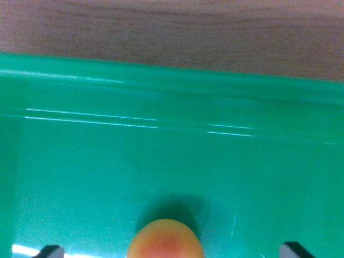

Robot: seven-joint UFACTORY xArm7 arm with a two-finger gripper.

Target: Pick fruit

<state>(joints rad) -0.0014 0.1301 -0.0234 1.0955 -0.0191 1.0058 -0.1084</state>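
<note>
With fingertips spread wide at the bottom corners, gripper (171, 250) holds nothing; orange-red fruit (165, 241) sits between them on green tray (172, 161) floor, wooden table (172, 29) beyond the rim.

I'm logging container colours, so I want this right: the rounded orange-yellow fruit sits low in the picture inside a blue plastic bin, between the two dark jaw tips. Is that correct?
Not quite. The plastic bin is green, not blue, as the wrist view shows. The rest holds: the rounded orange-yellow fruit sits low in the picture inside it, between the two dark jaw tips.
</note>
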